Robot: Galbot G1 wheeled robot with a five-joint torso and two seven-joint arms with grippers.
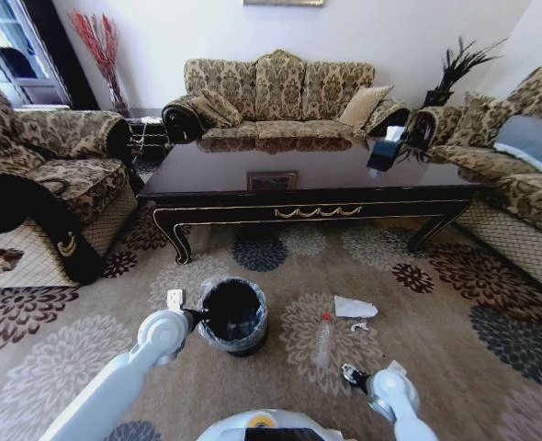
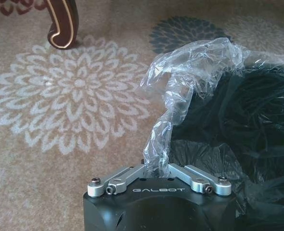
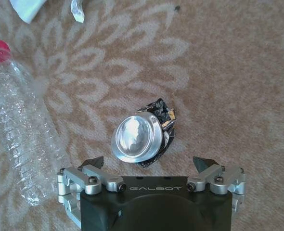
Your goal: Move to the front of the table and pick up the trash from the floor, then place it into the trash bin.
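Below, right fingers (image 3: 149, 166) spread over one crushed can (image 3: 141, 136) — left fingers (image 2: 157, 174) pinch one bin's liner (image 2: 190, 72).

Home living rm: 3 patterned sofas (image 1: 278, 92) round coffee table (image 1: 207, 170), carpet (image 1: 455, 312).

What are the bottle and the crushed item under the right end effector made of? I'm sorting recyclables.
The bottle looks like thin clear plastic: see-through, ribbed, pink-red cap. The crushed item seems a metal can: shiny silvery round end, crumpled dark printed wall. The right end effector hangs open over it.
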